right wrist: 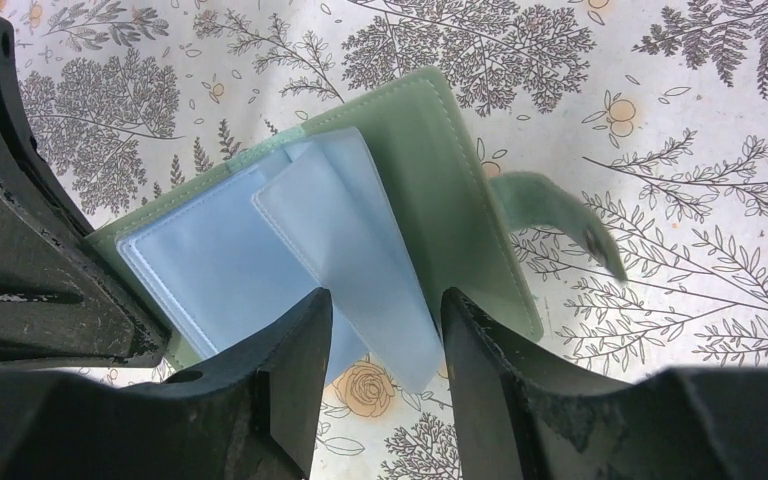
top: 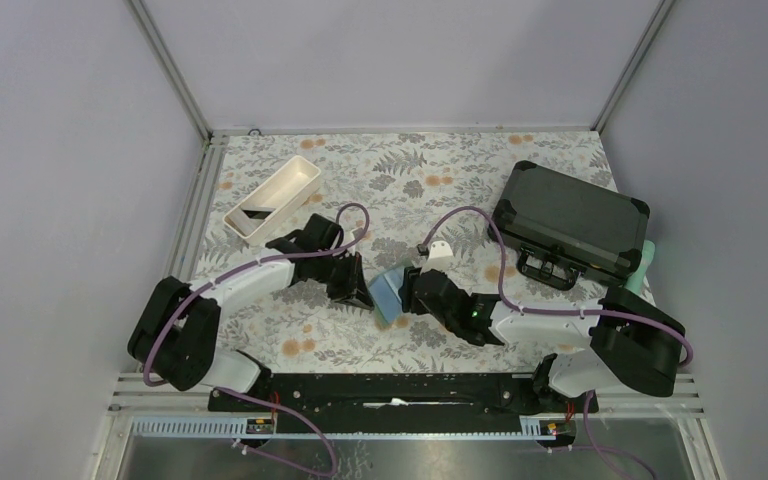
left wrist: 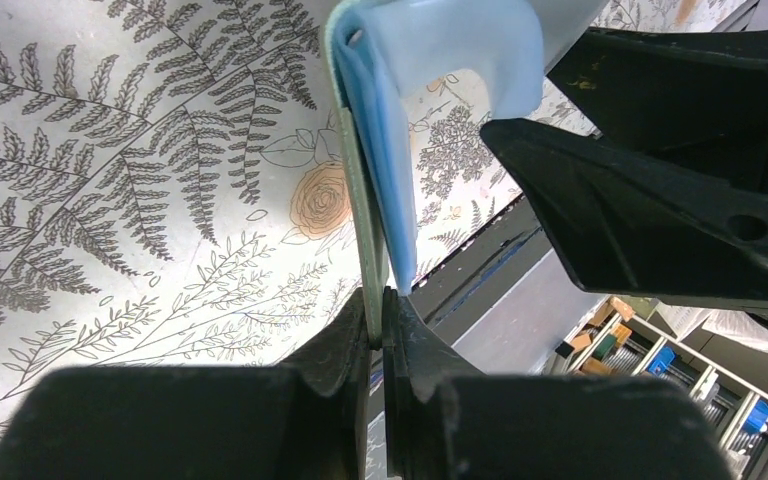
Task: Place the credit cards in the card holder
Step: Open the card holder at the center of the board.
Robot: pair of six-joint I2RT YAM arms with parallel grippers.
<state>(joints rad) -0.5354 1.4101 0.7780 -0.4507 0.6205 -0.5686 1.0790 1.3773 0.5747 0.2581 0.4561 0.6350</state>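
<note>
Near the middle of the floral tablecloth [top: 440, 175], toward six o'clock, the card holder [top: 388, 290] is held open between both arms. The left gripper [left wrist: 380, 316] is pinched tight on the edge of its green cover. The right gripper [right wrist: 385, 340] stands half-wide, its fingers [right wrist: 290, 390] straddling one pale blue pocket [right wrist: 350, 260]; whether they touch it cannot be told. A white tray [top: 305, 180] lies at ten o'clock and a black case [top: 572, 222] at two. A dark flat shape [top: 258, 212] in the tray is too small to identify. The holder's strap [right wrist: 560, 215] is blurred, and from above the grippers crowd both its sides.
</note>
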